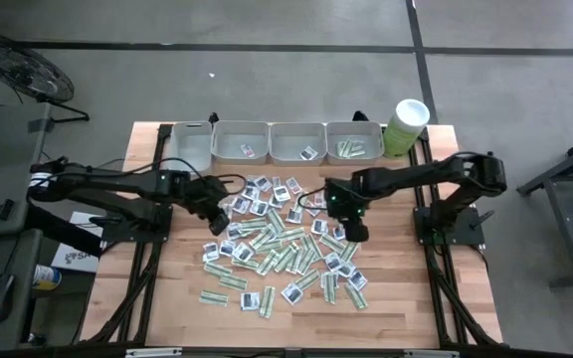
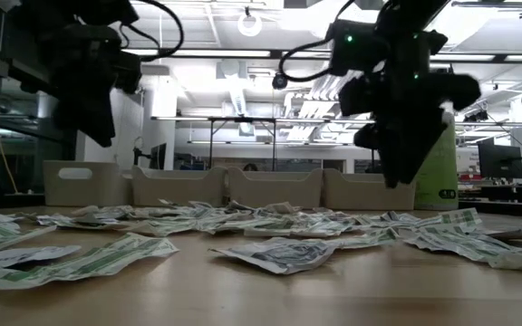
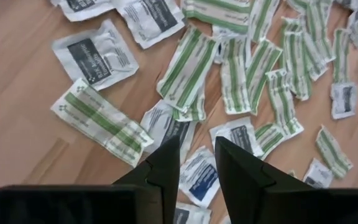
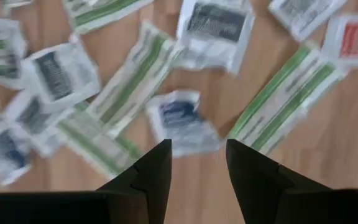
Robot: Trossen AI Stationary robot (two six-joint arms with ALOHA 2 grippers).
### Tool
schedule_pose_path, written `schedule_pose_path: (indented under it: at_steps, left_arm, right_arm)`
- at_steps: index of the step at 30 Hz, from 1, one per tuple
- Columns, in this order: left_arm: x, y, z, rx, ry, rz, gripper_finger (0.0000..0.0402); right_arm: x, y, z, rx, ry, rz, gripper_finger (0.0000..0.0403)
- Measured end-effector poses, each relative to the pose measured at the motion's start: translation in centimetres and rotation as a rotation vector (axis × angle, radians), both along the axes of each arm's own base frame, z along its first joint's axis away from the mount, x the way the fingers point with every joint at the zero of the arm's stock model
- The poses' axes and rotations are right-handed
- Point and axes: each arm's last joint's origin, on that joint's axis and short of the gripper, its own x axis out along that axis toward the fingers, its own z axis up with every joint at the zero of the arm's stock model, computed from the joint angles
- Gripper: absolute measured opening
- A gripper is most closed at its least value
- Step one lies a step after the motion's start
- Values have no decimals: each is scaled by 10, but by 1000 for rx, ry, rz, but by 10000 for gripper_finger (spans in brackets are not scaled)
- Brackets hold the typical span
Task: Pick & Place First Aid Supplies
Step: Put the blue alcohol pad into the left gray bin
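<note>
Green-striped and white first aid supplies (image 1: 285, 249) litter the wooden tabletop (image 1: 167, 298) centre, near four grey trays (image 1: 296, 141). Left gripper (image 1: 217, 221) and right gripper (image 1: 356, 234) hover above, fingers parted, holding nothing.

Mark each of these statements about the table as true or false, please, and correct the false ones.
1. Four grey trays stand in a row along the table's far edge. True.
2. The sachets are stacked in one neat pile. False: they lie scattered loosely over the wooden table.
3. The right gripper hangs with parted fingers above a white sachet with a blue mark. True.
4. The left gripper holds a green-striped strip. False: nothing is between its fingers.
5. The green tub lies on its side among the sachets. False: it stands upright beside the rightmost tray.
</note>
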Motion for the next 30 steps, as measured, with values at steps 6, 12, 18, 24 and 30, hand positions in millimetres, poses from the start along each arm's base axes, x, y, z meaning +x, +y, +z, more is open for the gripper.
schedule_pose_path:
  at_steps: [6, 12, 18, 24, 30]
  left_arm:
    - [-11, 0, 0, -25, -51, 53, 101]
    - [-15, 0, 4, -26, -74, 86, 101]
    - [-16, 1, 5, -26, -75, 114, 101]
    - [-16, 1, 5, -24, -76, 124, 101]
    - [-16, 1, 5, -34, -74, 141, 101]
  right_arm:
    - [8, -1, -13, -46, -11, 107, 146]
    - [11, -2, -18, -63, -24, 194, 146]
    - [14, 5, -18, -79, -57, 281, 145]
    - [17, 16, -28, -103, -32, 354, 146]
    - [18, 18, -36, -138, 8, 353, 143]
